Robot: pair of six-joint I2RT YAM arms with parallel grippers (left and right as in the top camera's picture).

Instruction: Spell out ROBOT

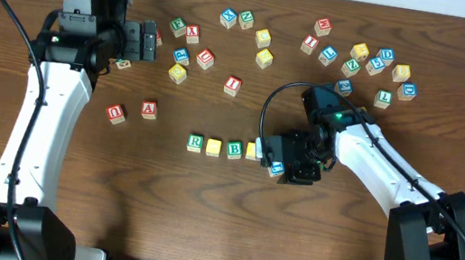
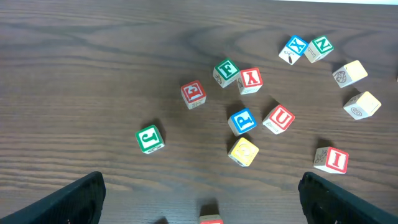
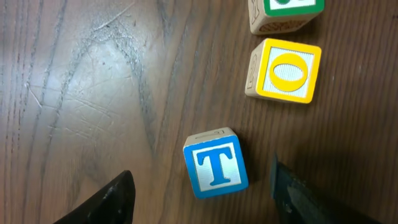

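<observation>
A row of cubes lies mid-table: green R, yellow cube, green B, yellow O. In the right wrist view the yellow O sits below a green cube. The blue T rests on the table slightly askew, apart from the O and off the row's line. My right gripper is open, with the T between its fingers and gaps on both sides. The T shows at the gripper's tips. My left gripper hangs open and empty at the back left.
Loose cubes lie around: red U and red A left of the row, red I behind it, several more along the back. Under the left gripper are green J, blue P and others.
</observation>
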